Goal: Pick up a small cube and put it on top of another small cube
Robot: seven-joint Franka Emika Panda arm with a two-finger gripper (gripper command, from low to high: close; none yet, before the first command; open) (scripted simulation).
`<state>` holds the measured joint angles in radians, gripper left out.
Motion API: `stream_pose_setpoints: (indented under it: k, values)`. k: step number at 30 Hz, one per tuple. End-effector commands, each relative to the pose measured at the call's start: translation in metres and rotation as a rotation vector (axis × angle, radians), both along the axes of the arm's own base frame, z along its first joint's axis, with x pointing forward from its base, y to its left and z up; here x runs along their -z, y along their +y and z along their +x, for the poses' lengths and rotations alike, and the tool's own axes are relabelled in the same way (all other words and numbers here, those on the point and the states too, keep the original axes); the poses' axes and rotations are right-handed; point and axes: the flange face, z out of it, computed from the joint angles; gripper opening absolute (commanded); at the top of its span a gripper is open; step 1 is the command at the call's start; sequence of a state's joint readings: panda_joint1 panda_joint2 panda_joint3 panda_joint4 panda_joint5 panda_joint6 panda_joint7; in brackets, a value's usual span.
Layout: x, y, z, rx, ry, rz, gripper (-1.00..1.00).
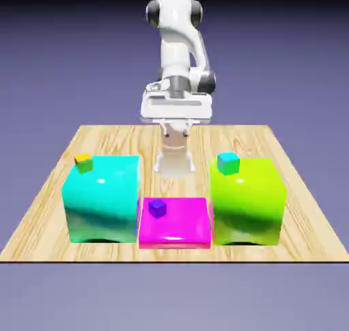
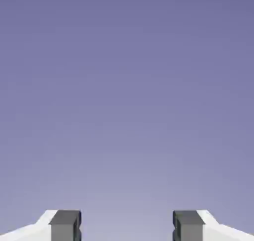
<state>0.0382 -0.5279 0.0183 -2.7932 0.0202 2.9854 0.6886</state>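
A tiny purple small cube (image 1: 157,208) rests on top of the low magenta block (image 1: 174,227) at the front middle. A tiny teal cube (image 1: 228,162) sits on the lime block (image 1: 247,200), and a tiny orange-and-yellow cube (image 1: 83,162) sits on the cyan block (image 1: 102,198). My gripper (image 1: 176,129) hangs well behind and above the blocks, apart from every cube. In the hand view the gripper (image 2: 127,227) is open: its grey fingertips (image 2: 65,225) stand wide apart with only plain backdrop between them. No cube shows in that view.
The three big glossy blocks stand side by side along the front of the wooden table (image 1: 102,142). The cyan and lime blocks rise higher than the magenta one between them. Bare wood lies between the blocks and the robot's base (image 1: 174,162).
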Motion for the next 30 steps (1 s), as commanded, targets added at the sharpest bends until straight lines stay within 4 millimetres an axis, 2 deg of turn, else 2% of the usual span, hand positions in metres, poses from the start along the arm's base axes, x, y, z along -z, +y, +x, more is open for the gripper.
stream_pose_setpoints:
  k: [1,6,10,12,15,20,22,30]
  values:
    - [0.006,0.019,0.005,-0.04,0.043,-0.013,0.0]
    - [0.038,0.123,0.01,-0.234,0.247,-0.074,0.0]
    - [0.067,0.208,-0.01,-0.394,0.41,-0.126,0.0]
    - [0.082,0.25,-0.028,-0.477,0.492,-0.154,0.0]
    - [0.102,0.31,-0.066,-0.603,0.616,-0.198,0.0]
    - [0.127,0.395,-0.155,-0.82,0.823,-0.279,0.0]
    - [0.135,0.414,-0.186,-0.878,0.881,-0.313,0.0]
    - [0.162,0.399,-0.191,-0.761,0.799,-0.386,0.0]
